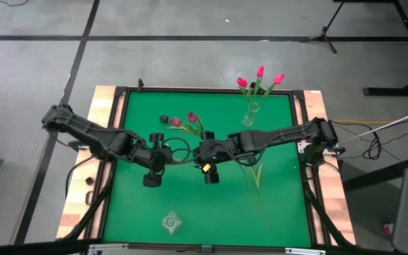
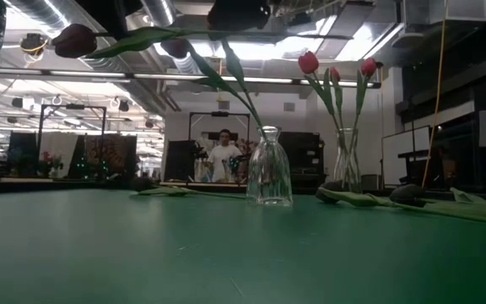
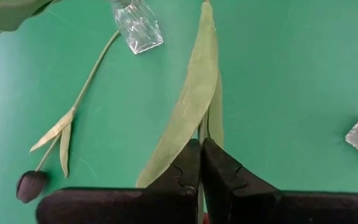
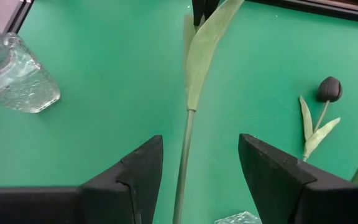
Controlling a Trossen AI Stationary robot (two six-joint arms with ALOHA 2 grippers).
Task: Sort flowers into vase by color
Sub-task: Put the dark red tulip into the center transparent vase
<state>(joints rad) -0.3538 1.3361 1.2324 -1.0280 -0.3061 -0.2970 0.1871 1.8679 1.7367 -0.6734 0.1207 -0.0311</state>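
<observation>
Left gripper (image 3: 201, 163) is clamped tight on a tulip stem (image 3: 199, 127) and its leaf, behind the empty glass vase (image 2: 269, 169) near the front edge. Right gripper (image 4: 201, 168) is half open, the same stem (image 4: 184, 162) between its fingers. Light, bendy and droop-prone, the stem is best gripped low, below the leaf.

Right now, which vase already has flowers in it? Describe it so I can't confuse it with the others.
Look at the green table from above and go to its far edge, right of centre. There stands a clear glass vase holding three bright pink-red tulips. Another glass vase, at mid-table, has purple tulips standing in it; the glass vase near the front edge holds nothing.
</observation>
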